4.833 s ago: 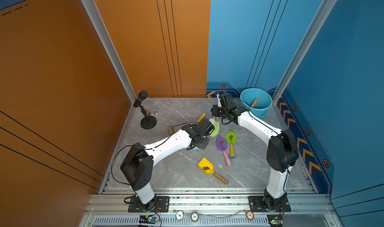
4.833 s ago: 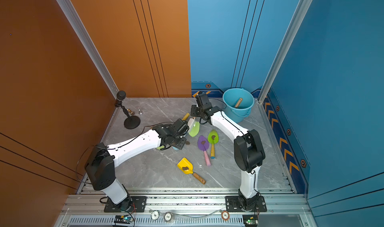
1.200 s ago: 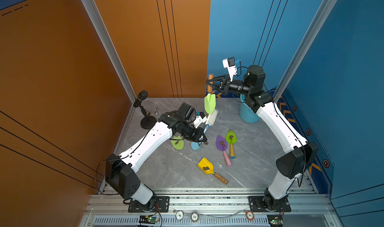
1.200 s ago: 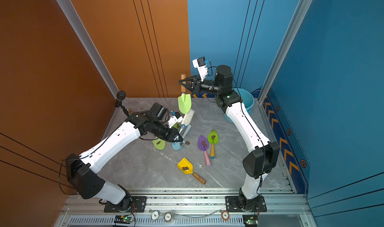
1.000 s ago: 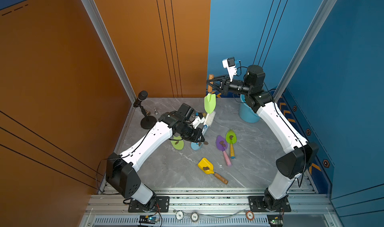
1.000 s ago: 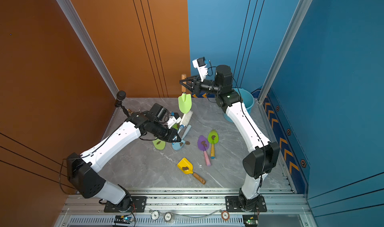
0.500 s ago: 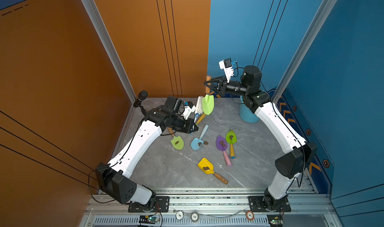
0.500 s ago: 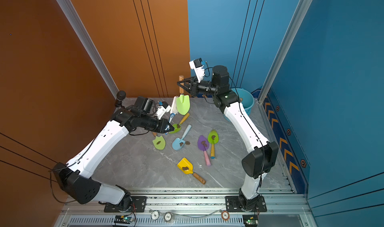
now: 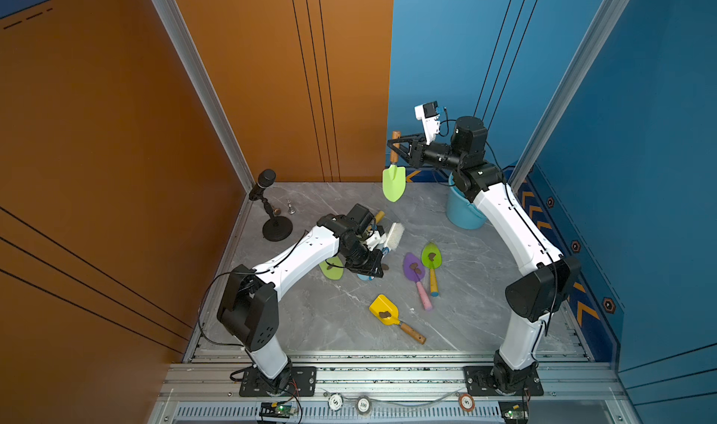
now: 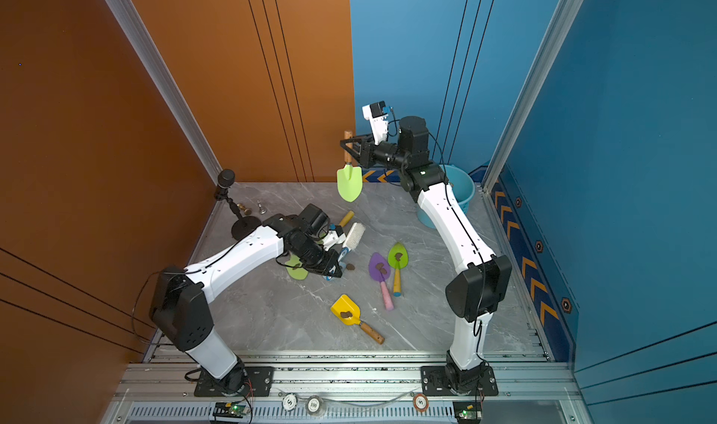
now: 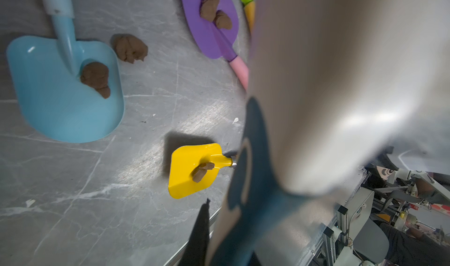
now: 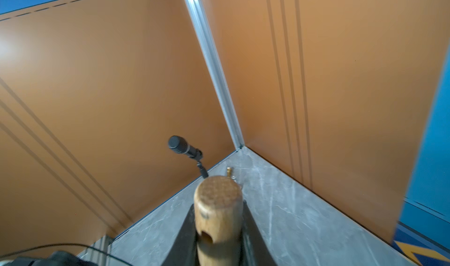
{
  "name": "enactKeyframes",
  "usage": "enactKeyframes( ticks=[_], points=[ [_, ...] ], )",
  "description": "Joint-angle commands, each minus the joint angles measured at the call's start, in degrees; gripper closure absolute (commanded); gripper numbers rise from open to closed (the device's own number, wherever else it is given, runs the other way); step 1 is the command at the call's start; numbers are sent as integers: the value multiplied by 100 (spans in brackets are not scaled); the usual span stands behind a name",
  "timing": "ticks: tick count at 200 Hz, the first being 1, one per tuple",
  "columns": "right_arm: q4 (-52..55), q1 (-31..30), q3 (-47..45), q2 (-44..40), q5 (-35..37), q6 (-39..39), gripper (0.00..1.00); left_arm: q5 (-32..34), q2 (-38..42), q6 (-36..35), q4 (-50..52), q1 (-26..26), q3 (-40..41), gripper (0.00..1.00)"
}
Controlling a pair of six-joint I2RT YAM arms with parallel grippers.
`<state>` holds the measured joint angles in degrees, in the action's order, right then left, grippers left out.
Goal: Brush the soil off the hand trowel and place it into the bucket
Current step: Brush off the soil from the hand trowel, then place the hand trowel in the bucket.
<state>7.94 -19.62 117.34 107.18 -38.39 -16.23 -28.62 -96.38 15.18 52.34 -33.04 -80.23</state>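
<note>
Eight hand trowels: one raised lime-green trowel [image 9: 394,183], one in the bucket and six on the table [image 9: 310,317], namely a lying lime-green trowel [image 9: 335,272], a light-blue trowel [image 11: 56,101], a purple trowel [image 9: 408,261], two green trowels [image 9: 435,262] and a yellow trowel [image 9: 378,307]. Eight soil lumps [image 11: 95,78]: one each on the lying lime-green, light-blue, two green and yellow blades, two on the purple blade, one loose on the table. One white-bristled brush [image 9: 394,234]. One light-blue bucket [image 9: 463,214]. One microphone on a stand [image 9: 267,179], with two small figurines [image 9: 291,207] beside its base. Two robot arms: left arm [image 9: 295,261], right arm [image 9: 508,224]. Three round chips [image 9: 362,404] below the front rail [image 9: 388,375]
</note>
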Motion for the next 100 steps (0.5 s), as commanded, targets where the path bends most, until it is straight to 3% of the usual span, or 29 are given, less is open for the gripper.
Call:
enactKeyframes(
  ticks=[1,52,100],
  points=[
    [62,345,-212,-76,1345,129,90,362,133,169,-104,313,-81,100],
    [-737,1118,-1016,-223,3826,245,91,1564,249,405,-634,422,-115,100],
    [-964,1684,-552,425,4761,708,91,2118,393,340,-926,322,-181,100]
  ],
)
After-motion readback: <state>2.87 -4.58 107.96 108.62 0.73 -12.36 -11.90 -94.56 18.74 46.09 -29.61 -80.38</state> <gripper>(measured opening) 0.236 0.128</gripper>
